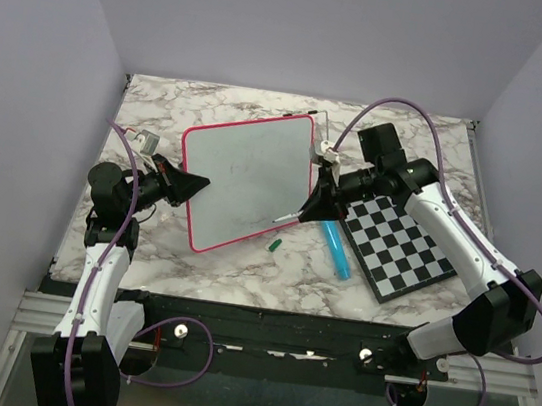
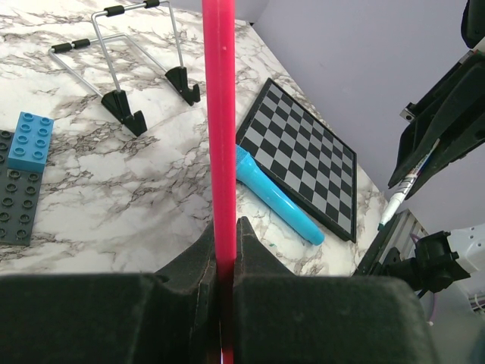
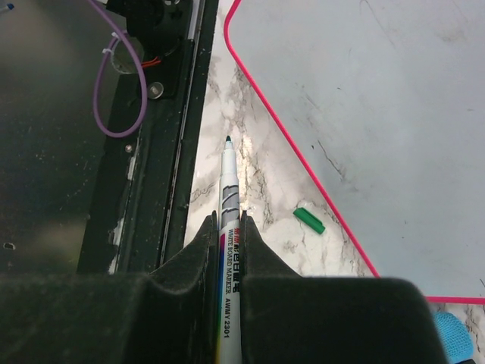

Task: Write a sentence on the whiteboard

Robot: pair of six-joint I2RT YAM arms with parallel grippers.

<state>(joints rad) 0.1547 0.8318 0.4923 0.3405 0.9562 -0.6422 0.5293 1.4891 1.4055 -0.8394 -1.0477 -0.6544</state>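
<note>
Top external view has the whiteboard in the middle of the marble bench, turned a little askew. Its glossy face is bare but for faint grey smudges, and I see no legible writing on it. The left jaws come in from the left and are pinched shut on the board's left edge; in the left wrist view the pink-red frame rises straight out of the closed pads, seen edge-on. The board is tipped up off the bench. The right jaws are closed on a white marker, uncapped, and its green cap lies on the bench just off the board's near edge. What the coming move turns on is the nib. It hangs just inside the frame, near the board's near right corner, over the white. The marker's long axis slants from the jaws toward the near left, loosely alongside that near edge, so the writing face lies on the far side of the nib. The left jaws are plainly the nearer to that face. My guess is the right jaws must bring the nib to the face before any stroke can land. A blue tube and a checkered board lie close by on the right.
</note>
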